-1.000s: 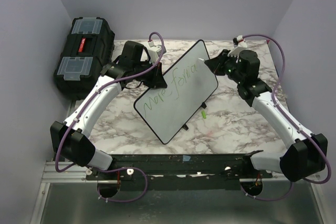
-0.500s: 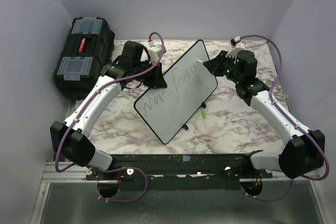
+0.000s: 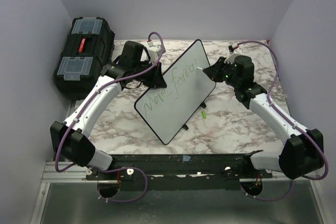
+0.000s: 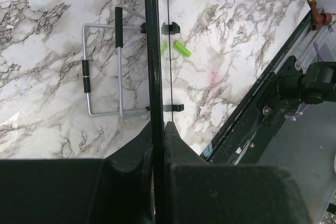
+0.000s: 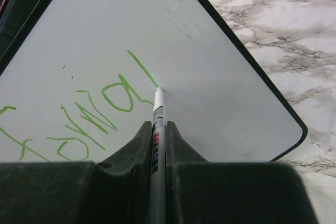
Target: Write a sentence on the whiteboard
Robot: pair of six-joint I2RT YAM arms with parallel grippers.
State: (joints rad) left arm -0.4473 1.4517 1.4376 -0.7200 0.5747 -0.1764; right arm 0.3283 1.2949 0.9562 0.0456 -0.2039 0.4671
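The whiteboard (image 3: 184, 72) is held tilted up off the table, with its black rim edge-on in the left wrist view (image 4: 151, 51). My left gripper (image 3: 158, 78) is shut on the board's left edge (image 4: 159, 135). One line of green handwriting, the sentence (image 3: 170, 92), runs across the white face (image 5: 94, 114). My right gripper (image 3: 210, 71) is shut on a white marker (image 5: 157, 124). Its tip touches the board at the lower end of a long green stroke (image 5: 143, 68).
A black toolbox with clear lid compartments (image 3: 84, 51) stands at the far left, on the marble table (image 3: 231, 124). A green marker cap (image 3: 203, 114) lies under the board's right side (image 4: 182, 50). The board's wire stand (image 4: 105, 77) hangs behind it.
My right gripper has moved nearer and a little down the board with the marker, drawing a new long green stroke after the last letters. The left arm and the board have stayed still.
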